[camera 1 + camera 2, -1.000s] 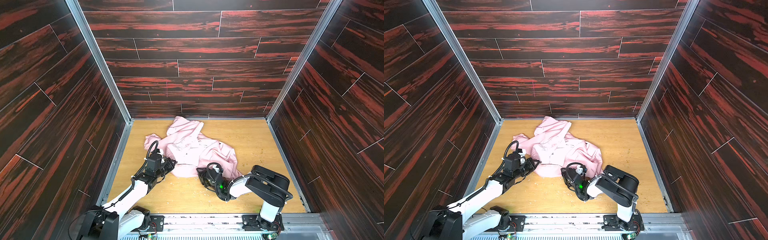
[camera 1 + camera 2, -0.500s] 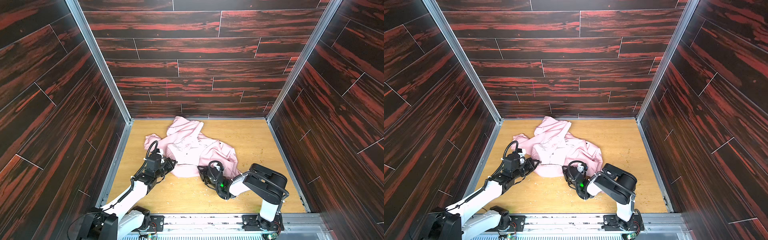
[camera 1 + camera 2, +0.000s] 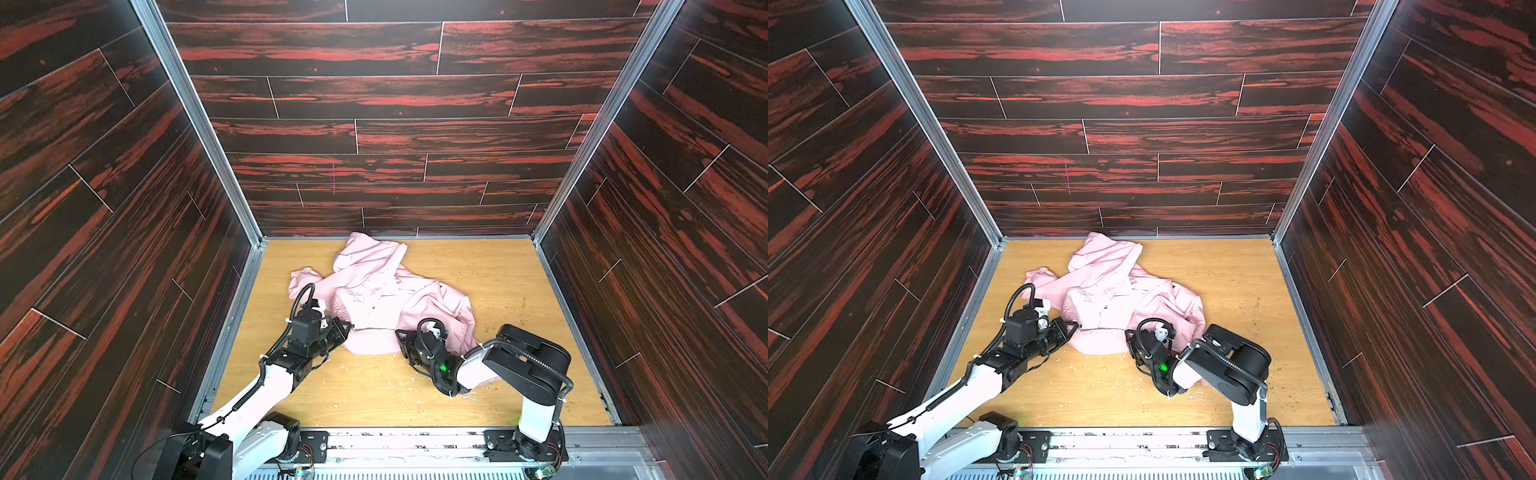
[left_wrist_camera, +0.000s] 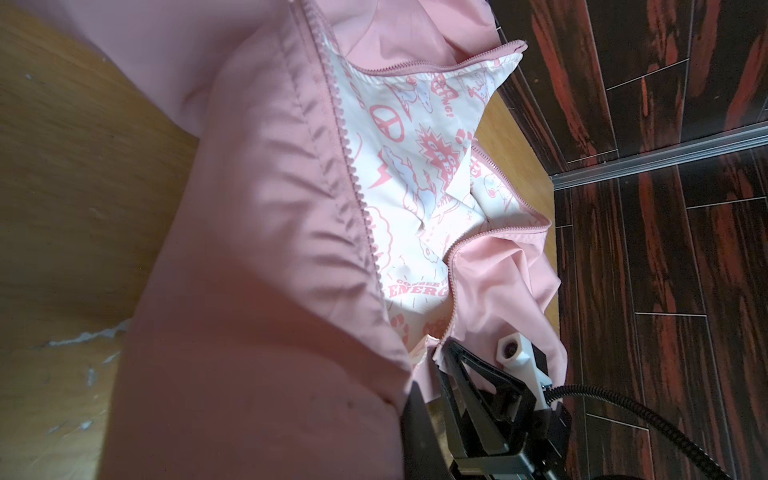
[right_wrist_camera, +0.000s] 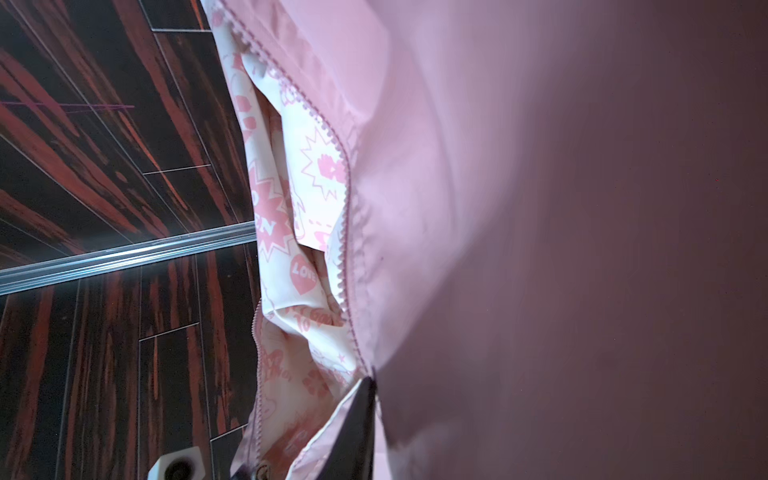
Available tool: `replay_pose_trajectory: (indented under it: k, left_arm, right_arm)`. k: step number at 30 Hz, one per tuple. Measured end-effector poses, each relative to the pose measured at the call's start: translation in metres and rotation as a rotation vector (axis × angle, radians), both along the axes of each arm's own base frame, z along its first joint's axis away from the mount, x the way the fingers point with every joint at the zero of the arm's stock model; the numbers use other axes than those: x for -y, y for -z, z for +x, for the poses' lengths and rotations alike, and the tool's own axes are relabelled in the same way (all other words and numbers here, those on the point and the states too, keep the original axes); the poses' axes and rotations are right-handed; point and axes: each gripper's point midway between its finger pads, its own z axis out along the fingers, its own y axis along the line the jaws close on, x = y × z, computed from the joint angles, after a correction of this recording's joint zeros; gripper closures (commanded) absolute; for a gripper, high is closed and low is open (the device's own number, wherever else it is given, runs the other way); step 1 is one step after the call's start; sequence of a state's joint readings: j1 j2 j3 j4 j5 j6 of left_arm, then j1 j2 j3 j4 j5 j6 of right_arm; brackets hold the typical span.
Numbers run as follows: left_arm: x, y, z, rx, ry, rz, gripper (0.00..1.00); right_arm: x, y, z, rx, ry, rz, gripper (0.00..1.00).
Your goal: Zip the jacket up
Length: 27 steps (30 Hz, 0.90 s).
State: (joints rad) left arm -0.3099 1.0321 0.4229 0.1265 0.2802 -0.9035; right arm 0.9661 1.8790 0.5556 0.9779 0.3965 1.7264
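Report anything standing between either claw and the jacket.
Nothing visible does. The left claw is shut on the jacket at the bottom of its open zipper, and the right claw touches the near zipper edge farther along.

Dark, red-streaked wall panels (image 3: 374, 95) and metal corner posts (image 3: 201, 124) are enclosing a light wooden tabletop (image 3: 498, 282) that is carrying scattered pale flecks (image 3: 345, 368).

The left arm (image 3: 257, 390) and right arm (image 3: 528, 365) have white links and black joints. Black ribbed cables (image 3: 296, 301) loop over their wrists. A green light (image 3: 444, 368) glows on the right one.
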Motion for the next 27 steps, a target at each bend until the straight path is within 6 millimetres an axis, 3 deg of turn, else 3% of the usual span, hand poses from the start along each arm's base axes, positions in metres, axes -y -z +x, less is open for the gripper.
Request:
replay_pose_trajectory:
  k: [18,23,27]
  left_arm:
    - [-0.002,0.001,-0.008,-0.001,0.009,0.012,1.00]
    - [0.001,-0.006,-0.009,0.028,0.031,0.004,1.00]
    - [0.003,-0.013,-0.008,0.051,0.053,0.006,1.00]
  right_arm:
    - [-0.002,-0.005,0.013,0.050,-0.032,-0.067,1.00]
    - [-0.016,-0.026,0.018,0.111,-0.106,-0.116,1.00]
    - [-0.038,-0.067,0.027,0.201,-0.193,-0.192,1.00]
